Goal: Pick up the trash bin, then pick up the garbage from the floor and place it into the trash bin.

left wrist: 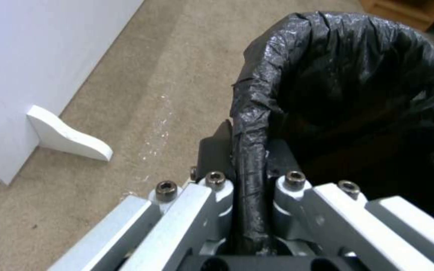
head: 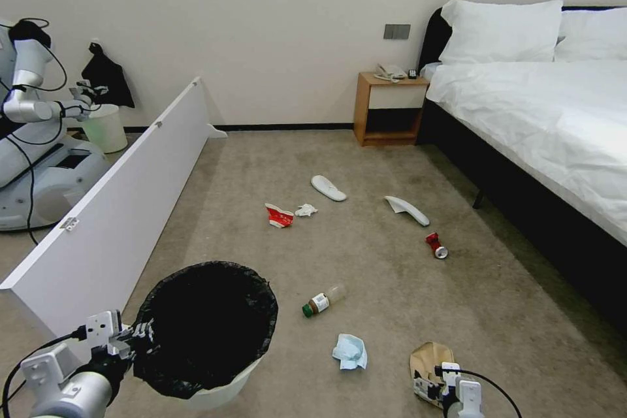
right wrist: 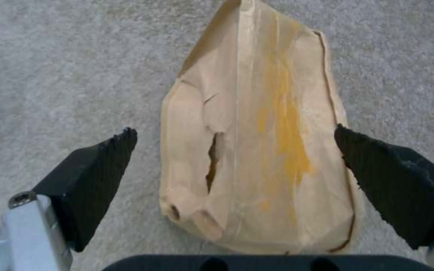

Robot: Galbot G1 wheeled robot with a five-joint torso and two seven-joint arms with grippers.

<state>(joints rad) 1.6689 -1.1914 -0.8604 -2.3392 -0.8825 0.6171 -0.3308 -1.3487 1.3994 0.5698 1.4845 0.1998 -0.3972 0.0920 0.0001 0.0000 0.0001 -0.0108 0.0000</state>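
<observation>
Bottom left of the head view: left tool [head: 140,334] clamped on the black-bagged rim of the trash bin [head: 209,330], one finger [left wrist: 216,150] outside the rim, the other inside. The bin tilts toward the lower right and looks lifted off the carpet.

Bottom right: right tool [right wrist: 234,150] spread wide, its black pads [right wrist: 96,177] on either side of the brown paper bag [right wrist: 257,150] without touching it. The bag lies flat on the floor [head: 392,287] with a yellow stain down its middle.

Just left of the bag, a blue tissue [head: 350,351]. Above that, lower centre, a green-capped clear bottle [head: 323,300] on its side.

Mid frame right, a red can [head: 435,245]. Mid frame left of centre, a crushed red-white cup [head: 279,215] just beside a white tissue [head: 305,210]. Two white slippers: one at centre [head: 328,188], one to its right [head: 407,209].

White board [head: 111,209] runs along the left. Bed [head: 548,117] on the right, wooden nightstand [head: 388,108] at upper centre against the wall.
</observation>
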